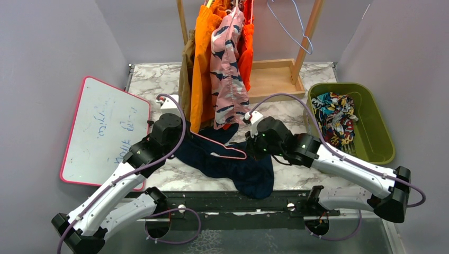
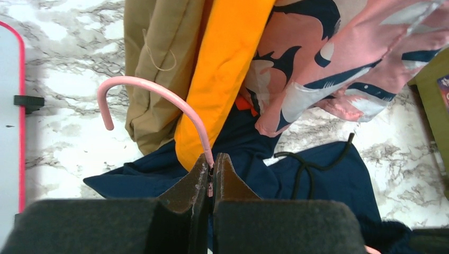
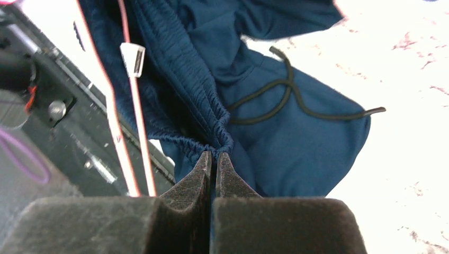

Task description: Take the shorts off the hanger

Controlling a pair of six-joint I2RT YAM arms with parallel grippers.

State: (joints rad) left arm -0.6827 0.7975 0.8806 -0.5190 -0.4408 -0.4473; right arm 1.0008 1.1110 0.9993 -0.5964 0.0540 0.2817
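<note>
six pairs in all: four hanging, tan shorts [image 1: 185,74], orange shorts [image 1: 200,69], pink shorts [image 1: 226,63], red-orange shorts [image 1: 246,55]; one lying, navy shorts [image 1: 249,169]; one binned, comic-print shorts [image 1: 333,116]. two hangers showing, pink hanger [image 2: 159,91], lilac hanger [image 1: 306,42]. one green bin [image 1: 378,132], one whiteboard [image 1: 103,132].

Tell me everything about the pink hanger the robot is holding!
The pink hanger is thin and smooth, like plastic or coated wire, with a curved hook on top. It lies low over the marble table. The left gripper is shut on its neck, just under the hook. Its thin bars run through the navy shorts, which drape over it. The hook's end looks free.
</note>
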